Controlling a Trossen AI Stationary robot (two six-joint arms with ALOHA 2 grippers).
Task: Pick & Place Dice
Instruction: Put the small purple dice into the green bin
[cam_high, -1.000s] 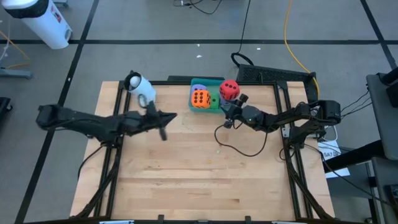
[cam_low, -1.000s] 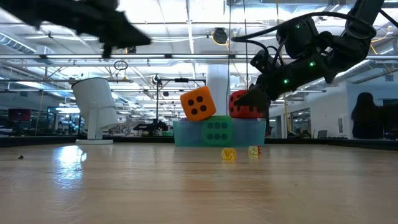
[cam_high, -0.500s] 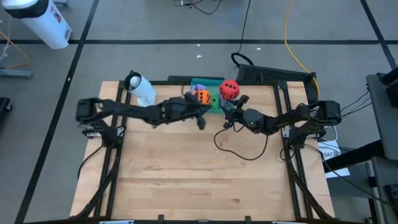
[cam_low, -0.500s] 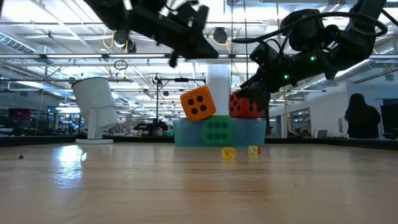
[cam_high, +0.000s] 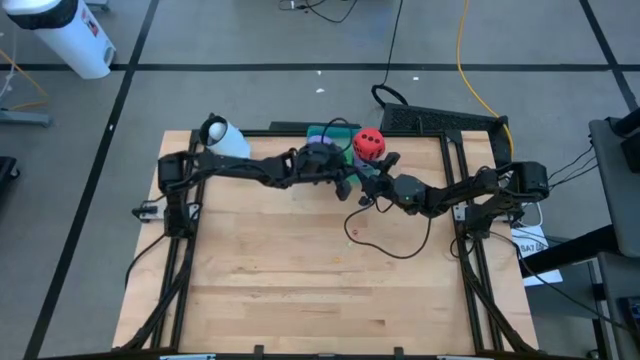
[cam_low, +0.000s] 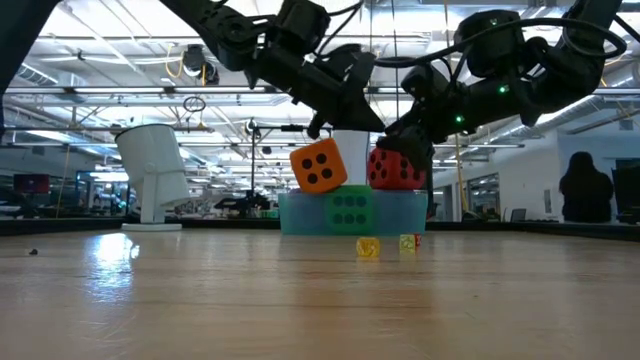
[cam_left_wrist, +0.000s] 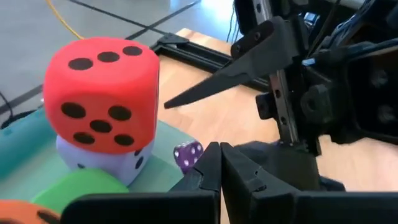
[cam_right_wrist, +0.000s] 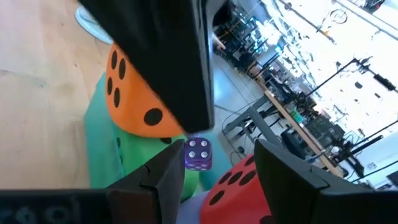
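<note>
Judging dice soft, light, squashy: pinch red die (cam_left_wrist: 99, 93) across flat faces. Left tool (cam_left_wrist: 219, 163) closed, empty; right tool (cam_right_wrist: 214, 165) half-spread, empty, beside it.

I am working in a big open lab hall: the wooden table (cam_high: 300, 270) stands on a grey floor (cam_high: 250, 40) with black lines, under ceiling trusses (cam_low: 120, 95) and lamps.

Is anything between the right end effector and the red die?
Nothing visible. The right end effector sits right at the red die. The shut left end effector hangs to one side, above the orange die.
</note>
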